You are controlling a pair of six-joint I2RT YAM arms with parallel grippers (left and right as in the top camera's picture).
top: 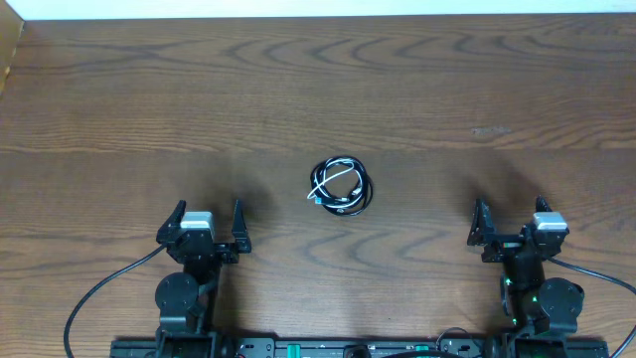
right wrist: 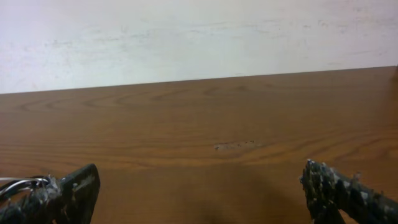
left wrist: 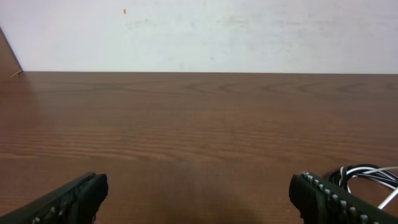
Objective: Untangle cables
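The cables (top: 340, 187) lie as one small coiled bundle of thin black cords and one white cord in the middle of the wooden table. My left gripper (top: 208, 221) is open and empty, at the near left, apart from the bundle. My right gripper (top: 511, 218) is open and empty, at the near right, also apart from it. In the left wrist view the bundle's edge (left wrist: 372, 177) shows at the far right, beyond the right finger of the open jaws (left wrist: 199, 193). In the right wrist view a bit of cord (right wrist: 18, 184) shows at the far left beside the open jaws (right wrist: 199, 190).
The wooden table (top: 318, 89) spreads wide behind the bundle, up to a white wall at its far edge. A small scuff mark (top: 490, 130) sits on the wood at the right. The arms' own thick black cables (top: 99, 293) trail near the front edge.
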